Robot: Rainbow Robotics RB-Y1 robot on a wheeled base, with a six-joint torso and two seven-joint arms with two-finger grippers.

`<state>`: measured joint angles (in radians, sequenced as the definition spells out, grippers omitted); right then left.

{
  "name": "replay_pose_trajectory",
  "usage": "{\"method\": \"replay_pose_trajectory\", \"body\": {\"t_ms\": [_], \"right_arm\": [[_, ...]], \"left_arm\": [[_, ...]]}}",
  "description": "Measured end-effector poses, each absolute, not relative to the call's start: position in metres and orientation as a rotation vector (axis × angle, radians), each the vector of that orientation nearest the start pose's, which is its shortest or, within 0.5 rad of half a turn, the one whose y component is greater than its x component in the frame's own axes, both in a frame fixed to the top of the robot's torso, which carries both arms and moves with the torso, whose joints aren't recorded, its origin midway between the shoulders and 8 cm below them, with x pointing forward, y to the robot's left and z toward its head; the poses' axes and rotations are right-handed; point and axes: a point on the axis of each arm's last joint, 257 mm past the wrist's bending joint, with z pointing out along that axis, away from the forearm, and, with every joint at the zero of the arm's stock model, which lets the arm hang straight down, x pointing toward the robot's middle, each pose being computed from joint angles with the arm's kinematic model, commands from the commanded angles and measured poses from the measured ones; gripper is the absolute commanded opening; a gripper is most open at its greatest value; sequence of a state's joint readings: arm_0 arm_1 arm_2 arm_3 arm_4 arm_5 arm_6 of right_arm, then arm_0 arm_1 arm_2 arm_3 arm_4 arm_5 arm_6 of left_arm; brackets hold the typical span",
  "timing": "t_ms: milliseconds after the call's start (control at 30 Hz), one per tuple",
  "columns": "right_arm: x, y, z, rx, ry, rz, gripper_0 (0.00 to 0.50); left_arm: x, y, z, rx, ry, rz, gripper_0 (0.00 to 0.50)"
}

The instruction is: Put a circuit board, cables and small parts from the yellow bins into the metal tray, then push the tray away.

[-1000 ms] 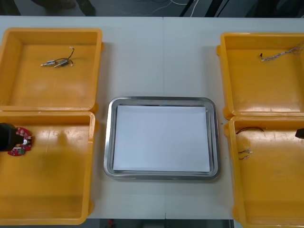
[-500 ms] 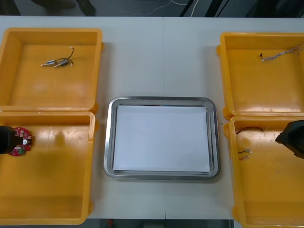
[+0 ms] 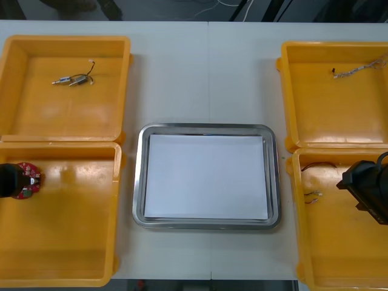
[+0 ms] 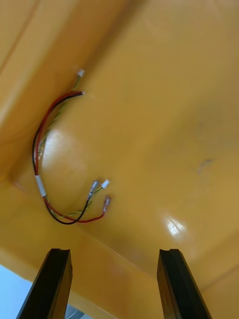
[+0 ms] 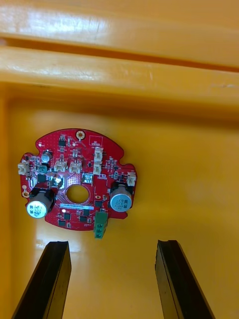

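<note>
My left gripper (image 5: 113, 244) ends in two black fingers (image 5: 45, 281): flat, matte slabs with squared-off tips and a faint paler sheen along their edges. My right gripper (image 4: 114, 251) carries the same sort, black and blunt-ended. Seen from above, the right gripper's body is a blocky black mass with a thin black cable (image 3: 381, 156) curving off it; the left's is a rounded black stub.

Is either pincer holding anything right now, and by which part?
Nothing is held. The left pincer stands open by the round red circuit board; the right pincer open by the red, black and yellow cable.
</note>
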<state>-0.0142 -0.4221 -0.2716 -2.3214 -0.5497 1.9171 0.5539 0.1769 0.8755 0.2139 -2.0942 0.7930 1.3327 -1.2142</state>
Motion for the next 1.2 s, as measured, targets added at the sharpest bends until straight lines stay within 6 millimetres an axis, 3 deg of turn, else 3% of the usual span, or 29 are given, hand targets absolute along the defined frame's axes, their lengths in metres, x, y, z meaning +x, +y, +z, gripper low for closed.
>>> {"method": "replay_pose_trajectory", "body": {"t_ms": [200,333,500,1200], "right_arm": [[0.341,-0.323,-0.259,1.270,2.497,0.315,0.500],[0.344,-0.323,-0.264,1.294,2.491,0.319,0.500],[0.348,-0.316,-0.265,1.484,2.397,0.352,0.500],[0.388,-0.313,-0.284,1.490,2.342,0.393,0.500]], "left_arm": [[0.377,0.414,-0.255,-0.172,2.565,-0.001,0.500],[0.377,0.413,-0.260,-0.172,2.572,-0.004,0.500],[0.378,0.413,-0.265,-0.150,2.571,0.014,0.500],[0.384,0.418,-0.289,-0.161,2.561,0.009,0.500]]}}
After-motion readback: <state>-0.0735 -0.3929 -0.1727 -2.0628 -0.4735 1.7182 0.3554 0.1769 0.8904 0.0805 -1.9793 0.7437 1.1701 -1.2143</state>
